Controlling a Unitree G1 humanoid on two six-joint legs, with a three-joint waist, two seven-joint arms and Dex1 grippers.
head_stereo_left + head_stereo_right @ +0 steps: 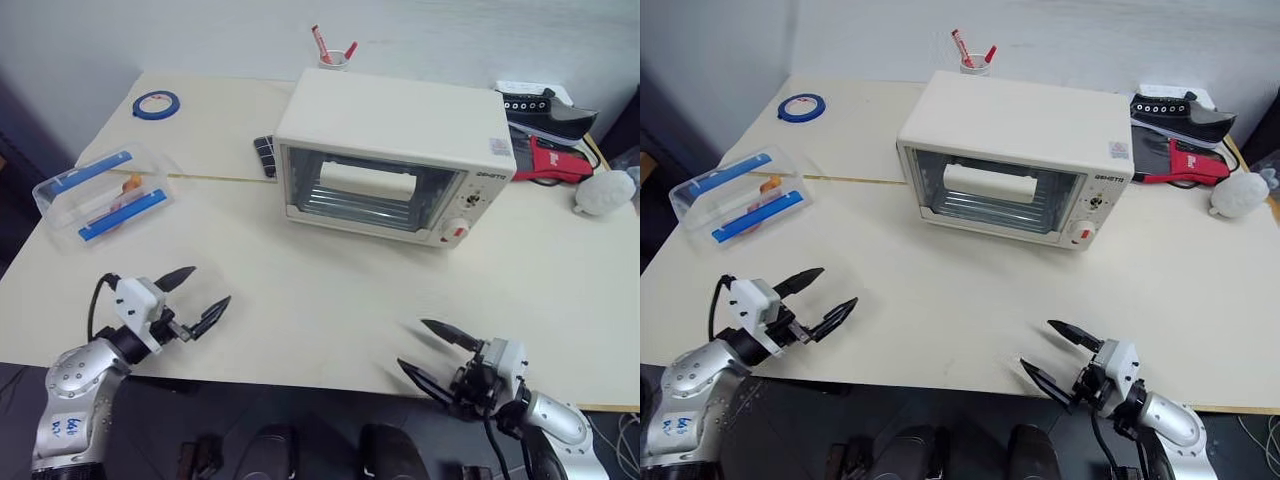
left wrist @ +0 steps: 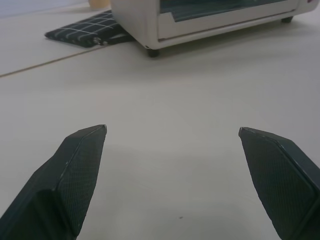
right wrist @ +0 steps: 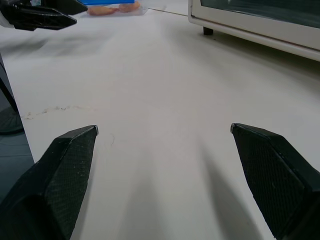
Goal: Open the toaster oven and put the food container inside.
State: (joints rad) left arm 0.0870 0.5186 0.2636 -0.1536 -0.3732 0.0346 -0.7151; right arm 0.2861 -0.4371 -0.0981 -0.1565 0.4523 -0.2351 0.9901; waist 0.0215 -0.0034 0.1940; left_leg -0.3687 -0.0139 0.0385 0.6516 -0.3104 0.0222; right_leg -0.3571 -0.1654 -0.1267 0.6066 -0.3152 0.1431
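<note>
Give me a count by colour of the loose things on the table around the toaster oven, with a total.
Blue: 1, the tape roll
Clear with blue clips: 1, the food container
Black: 2, the shoe and the checked pad
Red: 1, the red item under the shoe
White: 2, the pen cup and the lumpy white object
Total: 7

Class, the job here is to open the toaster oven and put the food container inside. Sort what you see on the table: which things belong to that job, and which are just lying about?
Belongs to the job:
toaster oven
food container

Just lying about:
blue tape roll
cup of pens
black shoe
red-handled tool
white soft toy
dark checked cloth
</note>
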